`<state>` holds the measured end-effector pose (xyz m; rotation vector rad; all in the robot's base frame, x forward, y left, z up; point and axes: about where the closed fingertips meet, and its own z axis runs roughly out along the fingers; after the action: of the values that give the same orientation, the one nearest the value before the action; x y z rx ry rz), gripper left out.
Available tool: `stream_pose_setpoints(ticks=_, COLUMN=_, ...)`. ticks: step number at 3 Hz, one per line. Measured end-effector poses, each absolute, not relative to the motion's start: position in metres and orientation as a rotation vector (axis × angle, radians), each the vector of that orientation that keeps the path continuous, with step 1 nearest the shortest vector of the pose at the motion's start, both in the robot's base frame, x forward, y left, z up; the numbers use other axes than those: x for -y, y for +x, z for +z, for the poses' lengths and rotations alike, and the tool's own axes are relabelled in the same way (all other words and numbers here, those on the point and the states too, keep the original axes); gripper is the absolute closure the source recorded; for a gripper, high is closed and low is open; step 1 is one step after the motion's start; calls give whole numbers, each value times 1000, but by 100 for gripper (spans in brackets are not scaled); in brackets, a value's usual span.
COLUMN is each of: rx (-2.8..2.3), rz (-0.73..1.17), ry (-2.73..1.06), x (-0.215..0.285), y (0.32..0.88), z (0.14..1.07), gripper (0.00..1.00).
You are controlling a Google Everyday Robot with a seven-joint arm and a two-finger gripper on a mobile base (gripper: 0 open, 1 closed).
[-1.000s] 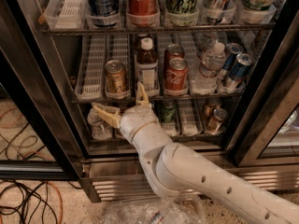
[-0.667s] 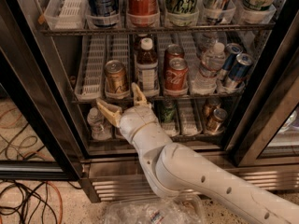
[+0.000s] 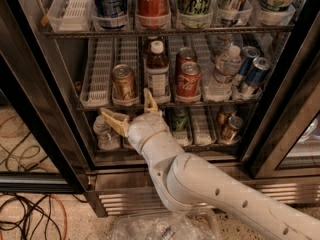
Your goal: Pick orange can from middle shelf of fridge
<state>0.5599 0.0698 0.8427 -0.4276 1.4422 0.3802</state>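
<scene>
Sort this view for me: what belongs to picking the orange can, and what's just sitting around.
For the job:
- orange can, upright on the middle shelf
- fridge
- gripper, open, just below the can at the shelf's front edge

Just sitting there:
- Coca-Cola cans
- brown bottle
- water bottle
- blue cans
- floor cables

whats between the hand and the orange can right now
Only the front rail of the middle shelf. The open hand sits just below the orange can, as the camera view shows.
</scene>
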Motion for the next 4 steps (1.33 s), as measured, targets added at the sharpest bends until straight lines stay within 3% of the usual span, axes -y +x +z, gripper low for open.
stream_pose_setpoints(ticks=1, rx=-1442, rz=380, ry=-429, x=-70, y=560, z=843, gripper=37)
stream_pose_setpoints(ticks=3, rx=-1445, rz=369, ry=-444, x=-70, y=571, z=841, gripper=31)
stream_pose_setpoints(ticks=4, rx=-1446, rz=364, ry=-448, x=-69, y=584, z=841, gripper=33)
